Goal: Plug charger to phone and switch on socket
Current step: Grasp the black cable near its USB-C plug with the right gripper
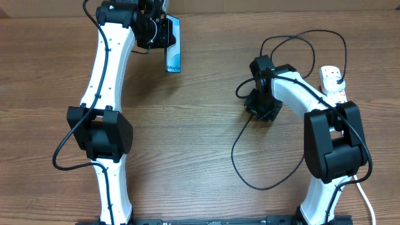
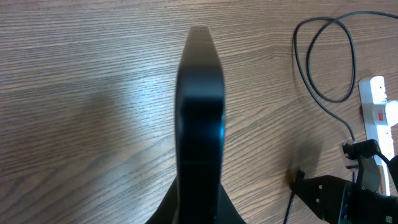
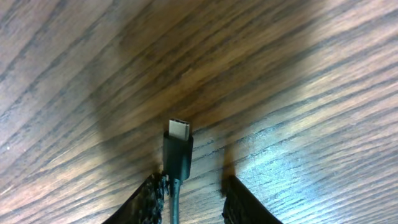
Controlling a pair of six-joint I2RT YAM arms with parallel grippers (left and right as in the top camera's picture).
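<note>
The phone is clamped edge-on between the pressed-together fingers of the left gripper left of centre near the far edge of the table, its long axis run front to back with the free end pointed toward the arm bases. The charger tip is seen between the part-spread fingers of the right gripper, laid along the left finger and pointed straight away from the wrist, with a gap left to the right finger. The socket is lying at the right edge, partly hidden by the right arm.

Edge-on phone fills centre; charger loops at right
</note>
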